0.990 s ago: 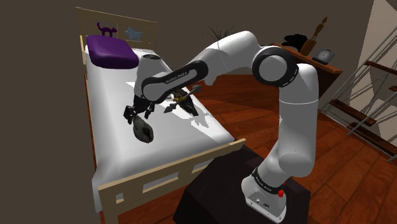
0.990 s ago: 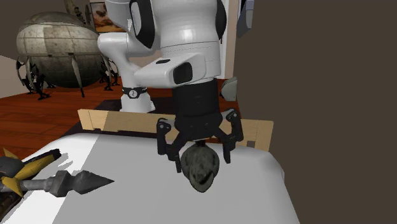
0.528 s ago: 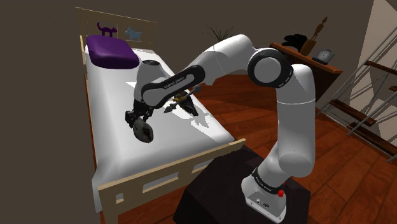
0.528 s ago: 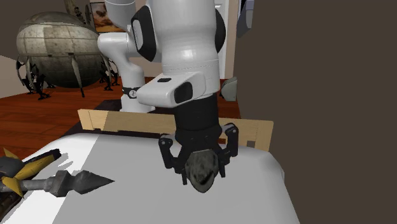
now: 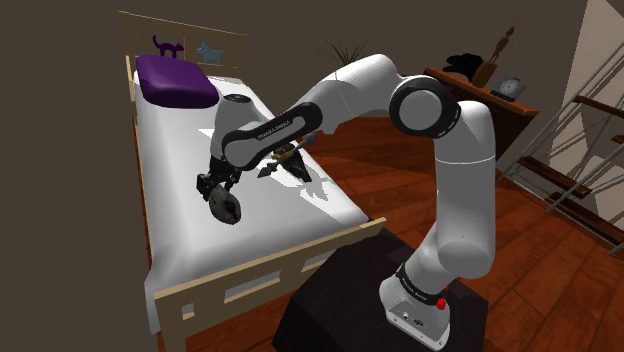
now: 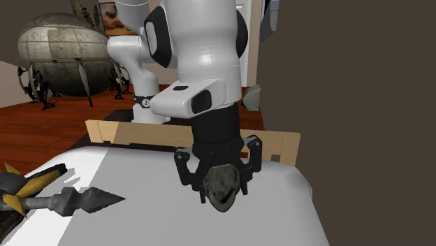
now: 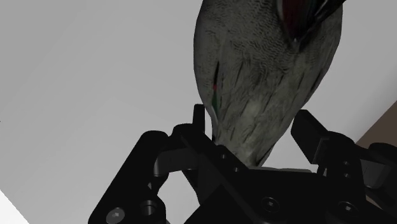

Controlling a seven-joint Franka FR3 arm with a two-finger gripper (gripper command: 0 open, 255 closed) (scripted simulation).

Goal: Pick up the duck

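The duck (image 6: 223, 193) is a dark grey, feathered body with a red-and-dark patch at its far end (image 7: 267, 76). It lies low over the white mattress (image 5: 185, 235), toward the shoulder view's left side of the bed (image 5: 228, 208). My black gripper (image 6: 219, 183) comes down on it from above and is shut on it. One finger (image 7: 199, 121) presses one flank and the other finger (image 7: 310, 130) presses the opposite flank. In the shoulder view the gripper (image 5: 216, 192) sits just above the duck. Whether the duck still touches the mattress I cannot tell.
A dark spiky toy with yellow parts (image 5: 285, 158) lies near the bed's middle, close to the arm (image 6: 63, 200). A purple pillow (image 5: 177, 82) lies at the headboard. The wooden footboard (image 6: 133, 134) stands behind the gripper. A side table with objects (image 5: 490, 85) stands beyond the arm.
Over the last second the fingers, spread wide around the duck, closed onto it and the hand sank a little. Nothing has moved in the last half second.
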